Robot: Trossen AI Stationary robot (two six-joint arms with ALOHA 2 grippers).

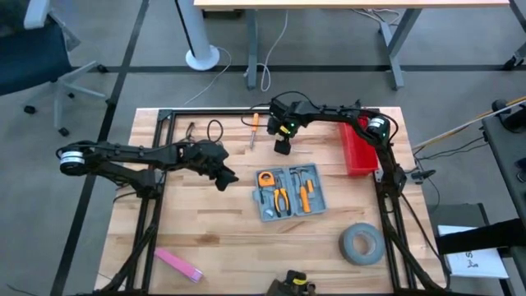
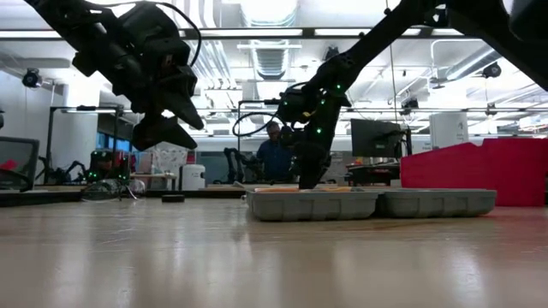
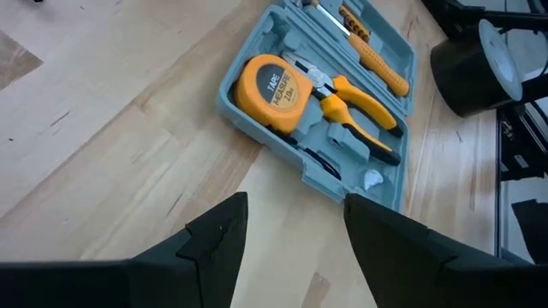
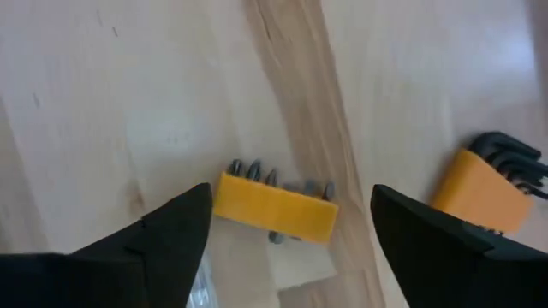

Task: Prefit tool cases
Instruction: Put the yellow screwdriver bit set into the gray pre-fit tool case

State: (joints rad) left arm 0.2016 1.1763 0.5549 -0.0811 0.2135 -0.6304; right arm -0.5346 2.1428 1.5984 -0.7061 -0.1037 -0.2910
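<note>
hovering spread-fingered: right gripper (image 1: pixel 282 149) beyond tool case (image 1: pixel 289 192) far edge, left gripper (image 1: pixel 225 178) beside it.

The light wooden worktop (image 1: pixel 205 222) carries the open blue-grey tool case (image 1: pixel 289 192) near its centre, a red bin (image 1: pixel 358 150) along the right edge and a grey tape roll (image 1: pixel 362 244) toward the front right corner. A pink flat item (image 1: pixel 179 265) lies near the front left corner. An orange-handled screwdriver (image 1: pixel 254 129) lies near the back edge.
</note>
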